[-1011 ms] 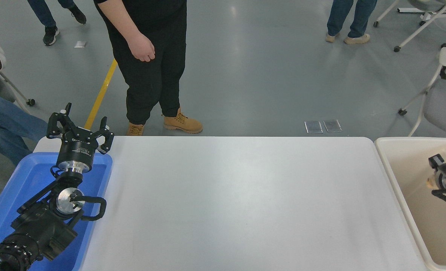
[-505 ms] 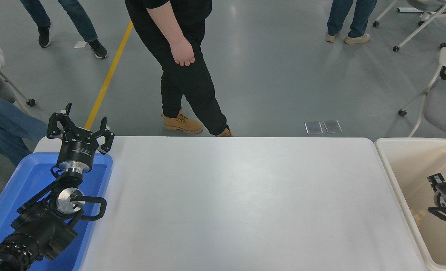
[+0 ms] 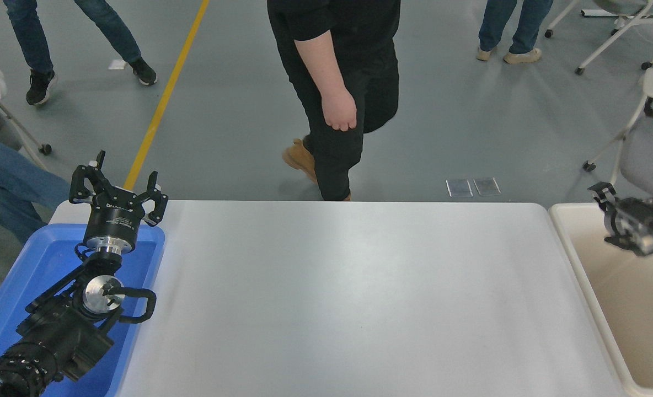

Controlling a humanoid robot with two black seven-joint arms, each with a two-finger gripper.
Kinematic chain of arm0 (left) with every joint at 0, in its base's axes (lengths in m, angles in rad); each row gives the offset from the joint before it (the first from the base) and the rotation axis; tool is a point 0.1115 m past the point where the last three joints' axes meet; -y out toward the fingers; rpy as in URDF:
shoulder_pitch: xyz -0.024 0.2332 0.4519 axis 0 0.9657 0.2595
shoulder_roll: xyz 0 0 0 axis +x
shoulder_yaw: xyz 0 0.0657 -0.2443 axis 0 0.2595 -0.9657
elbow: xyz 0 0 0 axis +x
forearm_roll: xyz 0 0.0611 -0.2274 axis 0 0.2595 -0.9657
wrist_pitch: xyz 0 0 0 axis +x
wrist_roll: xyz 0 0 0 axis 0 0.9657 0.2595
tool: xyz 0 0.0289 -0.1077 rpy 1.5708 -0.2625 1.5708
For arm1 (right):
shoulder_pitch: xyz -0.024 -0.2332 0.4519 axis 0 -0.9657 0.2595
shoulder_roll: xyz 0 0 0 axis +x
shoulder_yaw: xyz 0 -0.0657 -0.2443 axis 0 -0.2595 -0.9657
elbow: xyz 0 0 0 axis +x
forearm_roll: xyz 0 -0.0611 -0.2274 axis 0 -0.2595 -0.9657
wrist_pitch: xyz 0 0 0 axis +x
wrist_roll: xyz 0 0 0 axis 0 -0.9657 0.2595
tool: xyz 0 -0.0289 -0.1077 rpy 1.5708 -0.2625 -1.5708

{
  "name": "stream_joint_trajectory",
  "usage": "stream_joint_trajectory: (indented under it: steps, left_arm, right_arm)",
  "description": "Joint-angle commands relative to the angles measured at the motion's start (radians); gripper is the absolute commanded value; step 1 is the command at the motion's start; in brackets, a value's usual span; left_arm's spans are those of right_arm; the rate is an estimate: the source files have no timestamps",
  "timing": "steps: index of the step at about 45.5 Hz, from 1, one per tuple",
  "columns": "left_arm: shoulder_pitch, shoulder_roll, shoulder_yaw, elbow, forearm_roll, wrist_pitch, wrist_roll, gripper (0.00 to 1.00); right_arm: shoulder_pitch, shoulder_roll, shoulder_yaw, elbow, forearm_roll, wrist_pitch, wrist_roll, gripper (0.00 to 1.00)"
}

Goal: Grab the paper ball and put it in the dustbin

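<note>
So the right gripper (image 3: 604,215) has pulled up out of the dustbin (image 3: 566,242) and now hangs over its far rim, jaws spread, empty. Can't spot the paper ball anywhere, so I'd guess it's down inside the dustbin. Drop looks done. Left gripper (image 3: 118,184) parked well left of the dustbin.

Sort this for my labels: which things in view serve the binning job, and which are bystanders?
Job: dustbin; right gripper above it, nothing between its open fingers. No paper ball visible.
Bystanders: blue tray; parked left gripper; white table; person.
</note>
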Motion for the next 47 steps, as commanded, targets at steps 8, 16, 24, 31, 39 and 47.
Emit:
stream_joint_trajectory:
  steps: [8, 16, 24, 31, 39, 47]
  left_arm:
    - [0.0, 0.0, 0.002, 0.001, 0.0, 0.002, 0.0, 0.99]
    - [0.0, 0.0, 0.002, 0.0, 0.0, 0.002, 0.0, 0.99]
    - [0.0, 0.0, 0.002, 0.0, 0.0, 0.0, 0.0, 0.99]
    - [0.0, 0.0, 0.002, 0.0, 0.0, 0.0, 0.0, 0.99]
    - [0.0, 0.0, 0.002, 0.0, 0.0, 0.002, 0.0, 0.99]
    - [0.0, 0.0, 0.002, 0.0, 0.0, 0.002, 0.0, 0.99]
  right_arm:
    - [0.474, 0.087, -0.181, 0.477, -0.083, 0.344, -0.009, 1.0]
    - [0.61, 0.08, -0.186, 0.69, -0.117, 0.364, -0.009, 1.0]
    - [0.73, 0.08, -0.188, 0.857, -0.116, 0.408, -0.009, 1.0]
    - [0.83, 0.086, -0.181, 0.939, -0.111, 0.459, -0.009, 1.0]
    - [0.905, 0.086, -0.158, 0.97, -0.105, 0.553, -0.009, 1.0]
    - [0.908, 0.083, -0.12, 0.97, -0.1, 0.602, -0.009, 1.0]
